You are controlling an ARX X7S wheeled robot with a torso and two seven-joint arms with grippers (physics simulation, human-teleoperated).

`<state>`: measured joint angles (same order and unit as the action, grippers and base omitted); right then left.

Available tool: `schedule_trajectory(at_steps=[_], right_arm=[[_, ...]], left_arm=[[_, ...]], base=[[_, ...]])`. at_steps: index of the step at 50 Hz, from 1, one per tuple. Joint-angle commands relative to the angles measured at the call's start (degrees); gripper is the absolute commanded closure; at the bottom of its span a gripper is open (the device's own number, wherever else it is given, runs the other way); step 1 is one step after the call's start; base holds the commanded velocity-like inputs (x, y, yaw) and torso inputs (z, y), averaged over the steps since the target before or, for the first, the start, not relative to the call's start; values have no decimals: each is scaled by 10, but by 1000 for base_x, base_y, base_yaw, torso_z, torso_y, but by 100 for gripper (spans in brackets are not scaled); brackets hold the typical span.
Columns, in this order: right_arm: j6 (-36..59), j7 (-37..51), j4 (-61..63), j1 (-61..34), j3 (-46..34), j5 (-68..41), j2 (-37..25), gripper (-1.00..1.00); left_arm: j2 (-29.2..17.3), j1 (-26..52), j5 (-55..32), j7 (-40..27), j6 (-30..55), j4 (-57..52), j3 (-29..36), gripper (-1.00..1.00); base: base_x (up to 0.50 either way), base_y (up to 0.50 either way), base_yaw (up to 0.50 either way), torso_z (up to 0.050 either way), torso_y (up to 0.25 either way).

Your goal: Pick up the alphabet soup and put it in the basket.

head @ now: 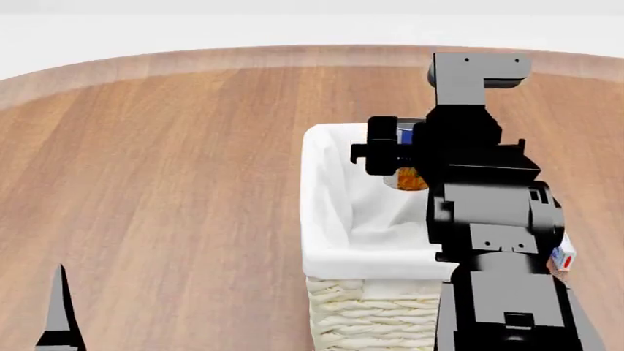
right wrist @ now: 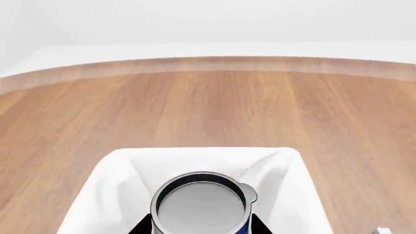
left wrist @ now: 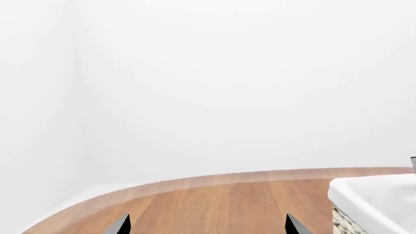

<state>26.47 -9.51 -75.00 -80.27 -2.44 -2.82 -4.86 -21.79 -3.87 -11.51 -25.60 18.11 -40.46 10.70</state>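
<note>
Head cam high, looking down. Right wrist cam close above the basket [right wrist: 97, 185], shared with head; left wrist cam low, basket at frame edge.

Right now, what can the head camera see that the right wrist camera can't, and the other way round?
Only the head view shows the right arm, the basket's woven side and the left pincer's tip. Only the right wrist view shows the soup can's flat top from above. Both show the can over the basket's white lining and the wooden table.

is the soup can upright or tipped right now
Upright. The alphabet soup shows its flat round top squarely to the right wrist camera, held in the right gripper over the basket.
</note>
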Motion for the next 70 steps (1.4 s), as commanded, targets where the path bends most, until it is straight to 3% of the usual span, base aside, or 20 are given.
schedule_trajectory(at_steps=[1,59,60,70], right_arm=[[7,-11,0,8,23,22,-2,100],[0,-22,0,54,31,26,-1,100],[0,-22,0,55,31,26,-1,-100],[-2,-21,0,56,32,27,-2,-100]], left_arm=[[-1,1,-1,-2,-1,2,2,-100],[-6,2,-6,-7,-12,13,8,-100],[-6,2,-6,-7,-11,13,9,-100],[-8,2,-6,-9,-11,12,10,-100]], base=[[0,0,0,0,0],[0,0,0,0,1],[0,0,0,0,0],[0,0,0,0,0]])
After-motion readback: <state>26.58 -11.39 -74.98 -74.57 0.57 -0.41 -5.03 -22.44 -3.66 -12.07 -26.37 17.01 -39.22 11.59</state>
